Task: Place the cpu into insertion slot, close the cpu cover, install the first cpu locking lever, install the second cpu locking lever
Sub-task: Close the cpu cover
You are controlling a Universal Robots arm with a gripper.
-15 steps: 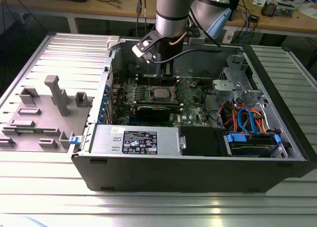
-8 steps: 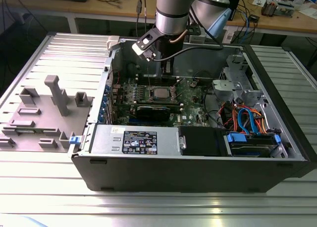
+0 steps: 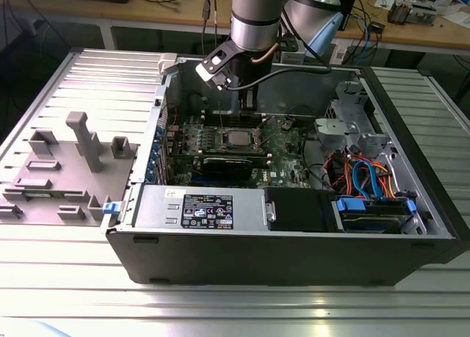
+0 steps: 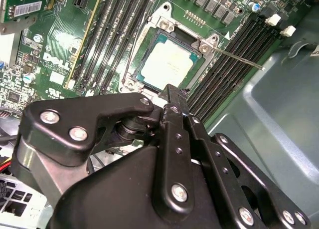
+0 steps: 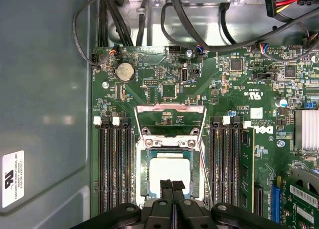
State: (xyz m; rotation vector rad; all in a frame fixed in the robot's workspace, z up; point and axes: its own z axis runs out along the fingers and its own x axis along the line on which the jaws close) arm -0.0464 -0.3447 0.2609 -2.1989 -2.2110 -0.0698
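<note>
CPU [image 5: 169, 171] sits in the socket on the motherboard [image 5: 249, 89], inside the open case [image 3: 294, 256]. Cover [image 5: 172, 108] is flipped up, off the chip. Gripper [image 5: 172, 185] jaws are pressed together, holding nothing, tips at the CPU's edge. Lever [image 4: 239, 57] sticks out unlatched.

Slatted table [image 3: 220, 307]: open computer case [image 3: 279, 258], grey panel [image 3: 66, 172]
</note>
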